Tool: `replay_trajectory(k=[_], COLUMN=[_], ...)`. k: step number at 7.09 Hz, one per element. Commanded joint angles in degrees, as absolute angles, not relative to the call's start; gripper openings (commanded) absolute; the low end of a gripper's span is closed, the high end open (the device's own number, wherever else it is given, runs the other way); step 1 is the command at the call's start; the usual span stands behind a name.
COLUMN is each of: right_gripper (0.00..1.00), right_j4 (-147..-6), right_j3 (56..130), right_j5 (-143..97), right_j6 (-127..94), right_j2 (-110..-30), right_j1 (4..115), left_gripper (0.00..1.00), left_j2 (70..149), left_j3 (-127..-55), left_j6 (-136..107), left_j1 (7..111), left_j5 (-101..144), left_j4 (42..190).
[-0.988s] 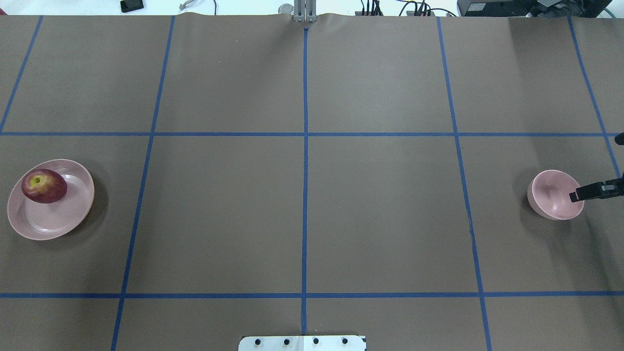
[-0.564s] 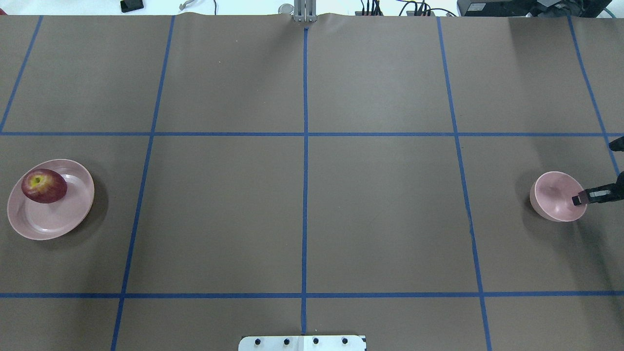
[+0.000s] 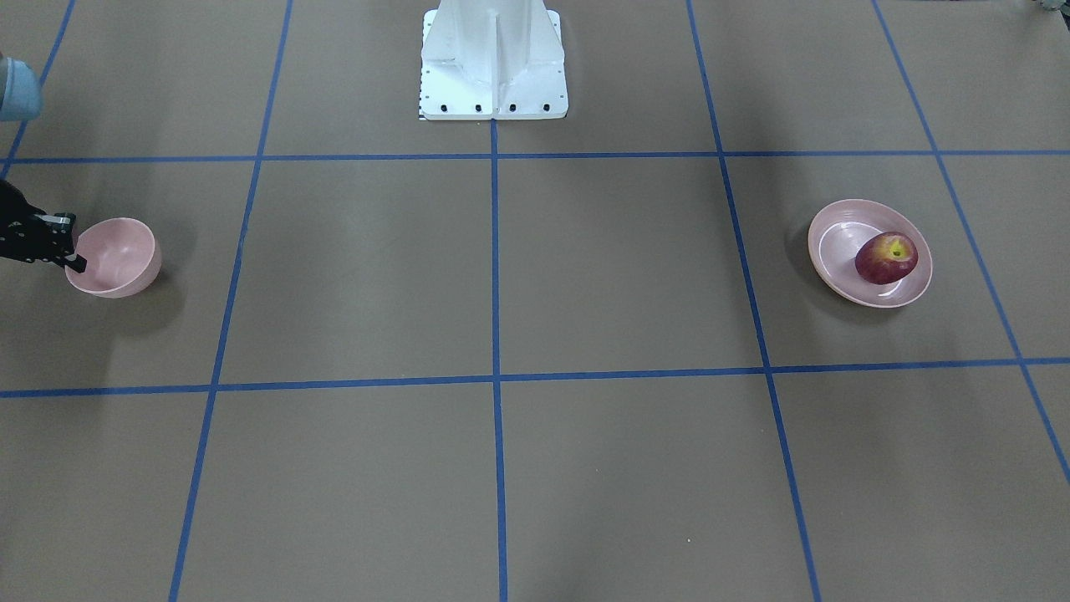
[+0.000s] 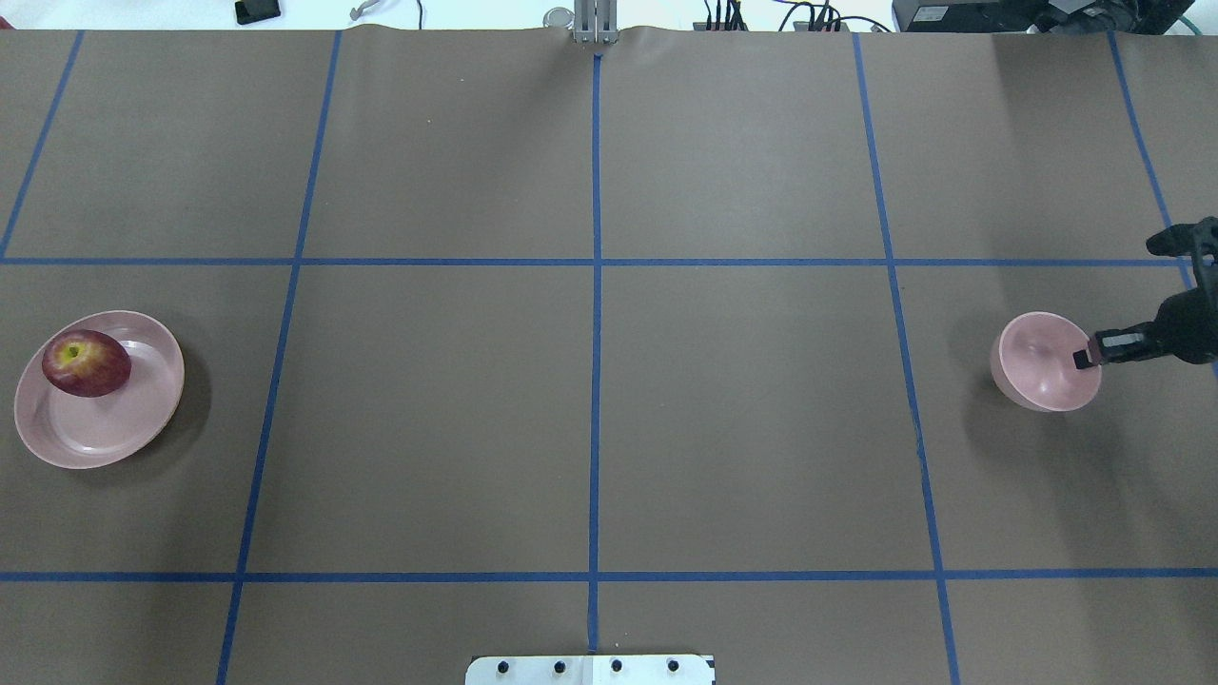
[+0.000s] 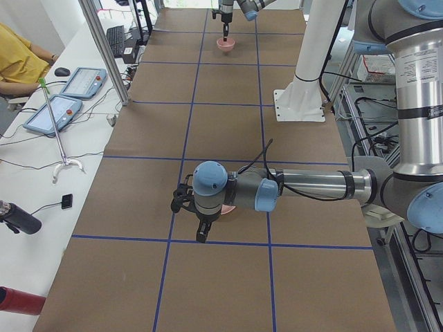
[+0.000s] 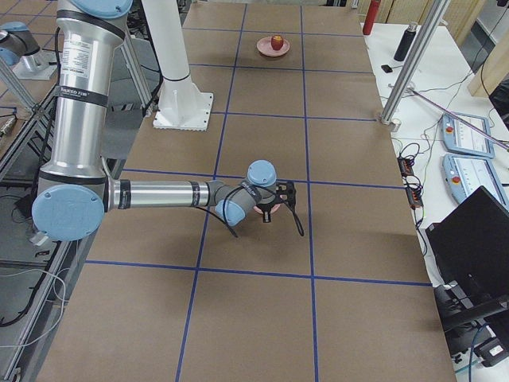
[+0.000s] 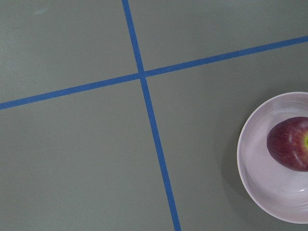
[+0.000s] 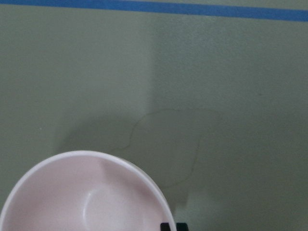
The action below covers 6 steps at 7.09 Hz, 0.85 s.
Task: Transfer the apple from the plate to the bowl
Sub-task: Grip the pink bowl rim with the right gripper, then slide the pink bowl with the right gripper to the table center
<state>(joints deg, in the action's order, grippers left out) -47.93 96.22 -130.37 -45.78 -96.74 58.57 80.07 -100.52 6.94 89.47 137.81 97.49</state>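
Observation:
The dark red apple (image 4: 86, 362) lies on the far side of the pink plate (image 4: 114, 428) at the table's left end; both show in the front view, the apple (image 3: 886, 257) on the plate (image 3: 836, 276). The pink bowl (image 4: 1037, 366) is at the right end, tilted. My right gripper (image 4: 1080, 360) is shut on its right rim, on the left in the front view (image 3: 77, 266). The right wrist view shows the bowl (image 8: 72, 197) just below the camera. My left gripper (image 5: 201, 232) hangs high beside the plate; I cannot tell whether it is open. The left wrist view shows the apple (image 7: 291, 144).
Brown paper with blue tape lines covers the table. The white robot base (image 3: 493, 58) stands at the middle of the near edge. A metal post (image 4: 595, 24) and cables lie beyond the far edge.
My right gripper has moved left and slightly away from the robot, taking the bowl with it by the rim. The apple and plate have not moved.

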Motion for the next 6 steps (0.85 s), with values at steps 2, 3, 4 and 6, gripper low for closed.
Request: replay_trajectory(k=[2, 3, 4, 6], right_gripper=[0.00, 0.00, 0.00, 0.00], right_j4=[-53.61, -53.70, -53.70, -61.89], right_j3=[99.49, 100.45, 100.72, 100.90], right_j5=[-128.86, -126.76, -123.69, -116.49], right_j6=[-66.11, -70.27, -74.58, -78.30], right_j2=[-83.00, -80.79, -78.60, -71.07], right_j1=[52.16, 48.81, 45.56, 39.23], left_gripper=[0.98, 0.98, 0.98, 0.98], left_j2=[79.98, 79.89, 79.89, 79.81], left_j3=[-100.46, -100.46, -100.37, -100.37], left_j6=[6.94, 6.94, 6.94, 6.94], left_j1=[89.38, 89.38, 89.38, 89.38], left_j5=[137.81, 137.81, 137.81, 137.81], left_j4=[97.47, 97.47, 97.47, 97.38])
